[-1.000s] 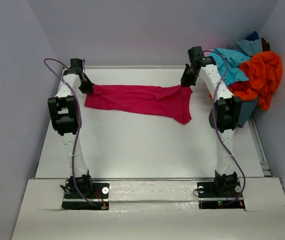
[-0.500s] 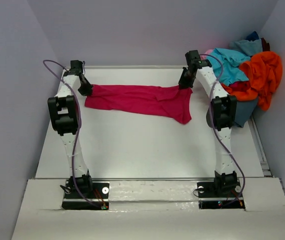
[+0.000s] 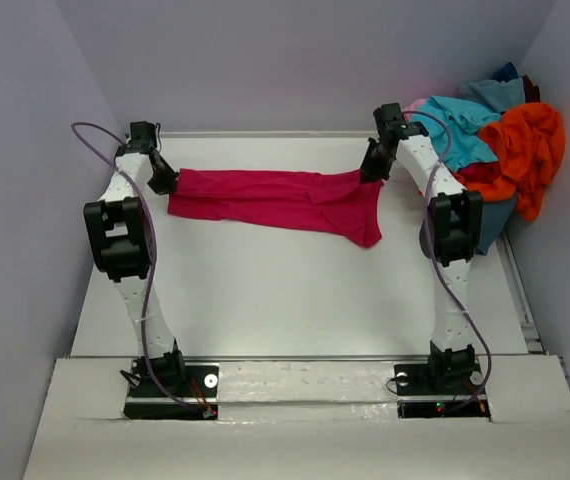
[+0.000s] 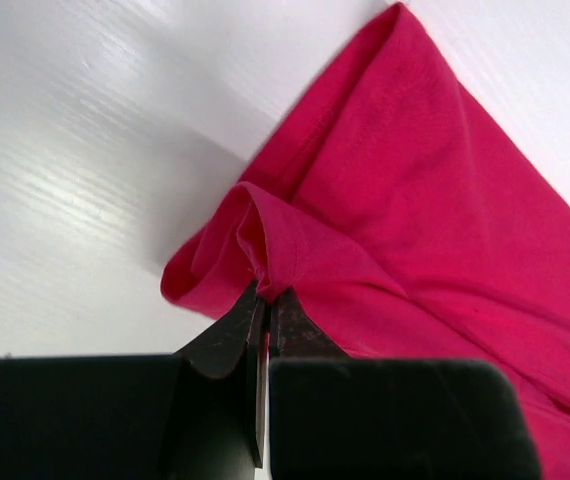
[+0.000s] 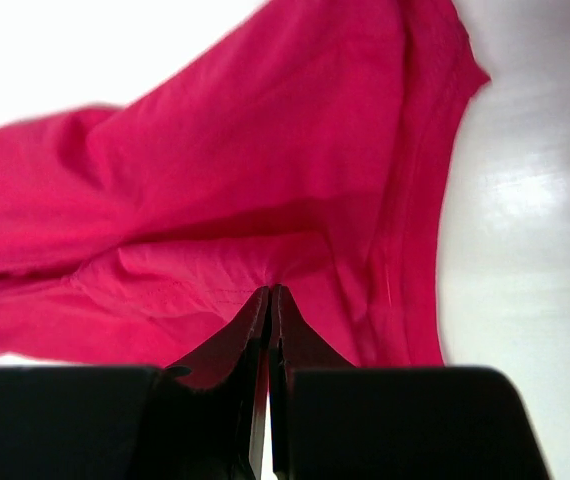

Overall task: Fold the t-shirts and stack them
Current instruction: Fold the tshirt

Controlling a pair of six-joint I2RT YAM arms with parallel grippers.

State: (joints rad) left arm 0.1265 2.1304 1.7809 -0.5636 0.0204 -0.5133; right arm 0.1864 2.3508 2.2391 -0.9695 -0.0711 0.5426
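A crimson-magenta t-shirt (image 3: 275, 200) stretches across the far part of the white table, pulled long between my two arms. My left gripper (image 3: 166, 183) is shut on the t-shirt's left end; the left wrist view shows a pinched fold of the cloth (image 4: 385, 200) between the black fingertips (image 4: 265, 293). On the right end my right gripper (image 3: 369, 172) is shut as well, and in the right wrist view its tips (image 5: 269, 291) bite into the red fabric (image 5: 215, 190). A corner of the t-shirt hangs toward me at the right (image 3: 367, 235).
A heap of other t-shirts sits at the table's far right: orange (image 3: 527, 150), turquoise (image 3: 460, 125), a bit of pink (image 3: 420, 103) and dark blue (image 3: 506, 72). Grey walls close in the left, back and right. The white table (image 3: 285, 300) extends toward me.
My left arm has shifted a little to the left, drawing the t-shirt's left end with it. The right gripper has edged slightly; both grips stayed shut.
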